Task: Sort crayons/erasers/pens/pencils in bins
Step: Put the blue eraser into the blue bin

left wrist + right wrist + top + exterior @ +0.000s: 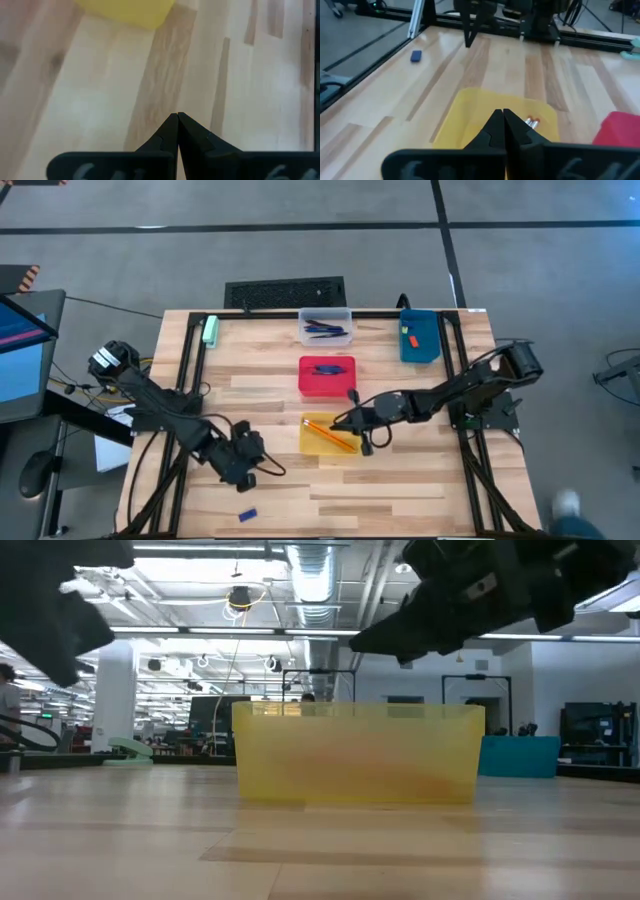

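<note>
Four bins stand on the table: a clear bin (pixel 325 328) with dark pens, a blue bin (pixel 420 338) with small erasers, a red bin (pixel 327 376) with blue crayons, and a yellow bin (pixel 328 436) with orange pencils (pixel 330 434). My right gripper (pixel 337 422) hangs shut over the yellow bin's far right part, clear of its rim (pixel 360 710), with nothing between its fingers (pixel 501 114). My left gripper (pixel 256 452) is shut and empty above bare wood (pixel 177 116), left of the yellow bin (pixel 125 12). The pencils' eraser ends (pixel 533 121) lie in the bin.
A short blue stick (pixel 247 514) lies alone near the table's front edge, also seen in the right wrist view (pixel 416 56). A pale green block (pixel 211 330) rests at the far left corner. Bare wood lies between the yellow bin and the front edge.
</note>
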